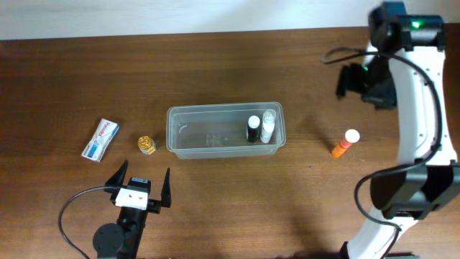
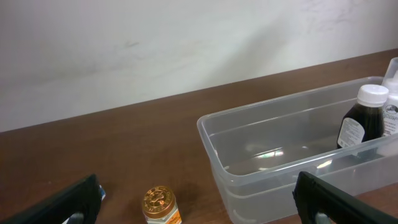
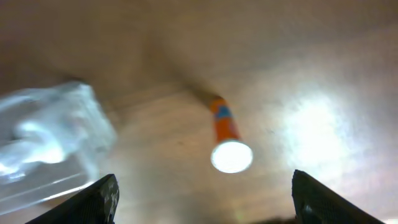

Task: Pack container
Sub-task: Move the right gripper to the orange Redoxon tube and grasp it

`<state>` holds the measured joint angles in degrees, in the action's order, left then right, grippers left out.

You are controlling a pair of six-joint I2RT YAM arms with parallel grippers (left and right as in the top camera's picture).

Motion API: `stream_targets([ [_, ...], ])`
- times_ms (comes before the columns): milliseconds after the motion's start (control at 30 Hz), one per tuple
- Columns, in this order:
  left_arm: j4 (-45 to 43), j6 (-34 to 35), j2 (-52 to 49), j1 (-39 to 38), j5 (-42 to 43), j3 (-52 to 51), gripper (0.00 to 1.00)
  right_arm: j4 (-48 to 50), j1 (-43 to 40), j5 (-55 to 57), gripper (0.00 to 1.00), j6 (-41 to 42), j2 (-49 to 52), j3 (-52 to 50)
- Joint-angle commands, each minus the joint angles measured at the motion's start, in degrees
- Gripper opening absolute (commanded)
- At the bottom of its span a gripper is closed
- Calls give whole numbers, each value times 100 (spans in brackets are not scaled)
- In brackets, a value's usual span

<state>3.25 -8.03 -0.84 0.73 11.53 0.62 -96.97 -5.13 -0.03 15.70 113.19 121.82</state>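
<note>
Right gripper [image 3: 205, 202], jaws spread and empty, hangs over the orange tube [image 3: 225, 134]; tube axis runs roughly ahead; the container [image 3: 43, 143] lies to its left. Left gripper [image 2: 199, 202], also released, faces the container.

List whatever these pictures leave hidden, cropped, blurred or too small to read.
Right wrist view: blur smears the orange tube and the container; the tube's print is unreadable.
Left wrist view: the pale bottle is cut by the right edge; the label on the dark bottle is too small.
Overhead: print on the white packet is too small.
</note>
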Motion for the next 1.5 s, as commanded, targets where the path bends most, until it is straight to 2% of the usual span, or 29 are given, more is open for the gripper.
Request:
stream_targets([
  [0,37,-87,55,24,-42,-13,99,17,-101,-15,81,-205,-118,-549],
  [367,37,-87,55,24,-42,-15,100,732,-203,-85,79,-201,-120,-1897],
  [433,37,-87,55,24,-42,-15,99,859,-203,-133,75,-205,-118,-2041],
  [633,37,-87,55,24,-42,-15,99,1099,-203,-214,74,-350,-120,-2422],
  [833,37,-87,55,24,-42,-15,99,1427,-203,-236,67,-479,-120,-2787],
  [1333,37,-87,55,24,-42,-15,99,1740,-203,-232,29,-476,-118,-3119],
  [1467,37,-87,55,24,-42,-15,99,1764,-203,-229,23,-476,-118,-3119],
])
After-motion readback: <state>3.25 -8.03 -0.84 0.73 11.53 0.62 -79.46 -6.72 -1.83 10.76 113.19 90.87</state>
